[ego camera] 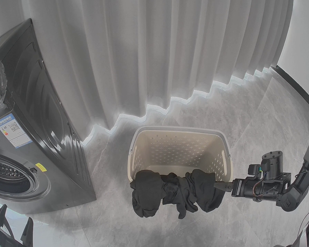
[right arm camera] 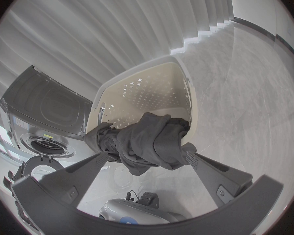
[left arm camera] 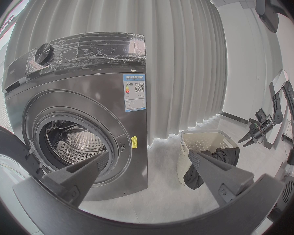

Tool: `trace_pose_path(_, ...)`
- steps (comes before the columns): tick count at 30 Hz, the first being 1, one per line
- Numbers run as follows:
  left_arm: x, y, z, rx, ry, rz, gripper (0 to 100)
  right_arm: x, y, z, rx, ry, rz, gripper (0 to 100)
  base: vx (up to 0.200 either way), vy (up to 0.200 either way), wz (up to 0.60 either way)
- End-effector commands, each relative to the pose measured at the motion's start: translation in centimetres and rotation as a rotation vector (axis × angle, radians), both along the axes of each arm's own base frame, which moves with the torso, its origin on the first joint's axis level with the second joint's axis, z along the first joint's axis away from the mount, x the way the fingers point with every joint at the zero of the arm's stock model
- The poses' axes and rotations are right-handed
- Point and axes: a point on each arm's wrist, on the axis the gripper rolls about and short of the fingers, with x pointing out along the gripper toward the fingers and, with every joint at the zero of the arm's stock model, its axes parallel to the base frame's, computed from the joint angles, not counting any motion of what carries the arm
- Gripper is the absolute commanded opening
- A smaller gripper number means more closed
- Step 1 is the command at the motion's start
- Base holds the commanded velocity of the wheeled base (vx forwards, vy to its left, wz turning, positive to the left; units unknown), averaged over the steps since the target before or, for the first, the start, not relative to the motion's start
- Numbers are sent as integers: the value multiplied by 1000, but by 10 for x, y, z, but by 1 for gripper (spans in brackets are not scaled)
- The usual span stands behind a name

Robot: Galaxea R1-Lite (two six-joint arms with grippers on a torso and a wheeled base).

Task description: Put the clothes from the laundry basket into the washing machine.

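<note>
Item: dark clothes [ego camera: 176,193], one bundle, draped over the near rim of the laundry basket [ego camera: 182,131]. Its long axis runs along that rim, left to right before the robot. Right end effector [ego camera: 219,186]: at the bundle's right end, pointing along the axis, spread wide, nothing clamped; judged the nearer arm. Left end effector [left arm camera: 147,167]: wide, holding nothing, facing the open-doored washing machine [left arm camera: 88,115], well apart from the clothes. Surface: polished grey floor [ego camera: 264,114]; curtain [ego camera: 161,45] behind.
</note>
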Motion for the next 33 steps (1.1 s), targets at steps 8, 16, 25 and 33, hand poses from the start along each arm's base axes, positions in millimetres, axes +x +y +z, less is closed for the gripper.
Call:
trace_pose_path(8, 0, 0, -5, 0, 4, 0, 100, 6, 8, -35, -33, 72, -13, 100, 0, 0, 0)
trace_pose_path(16, 0, 0, -5, 0, 4, 1, 100, 13, 11, -50, -35, 41, -28, 100, 0, 0, 0)
trace_pose_path(25, 0, 0, -5, 0, 4, 1, 100, 17, 13, -58, -27, 18, -30, 100, 0, 0, 0)
trace_pose_path(33, 0, 0, -5, 0, 4, 1, 100, 19, 18, -60, -10, -4, -21, 100, 0, 0, 0)
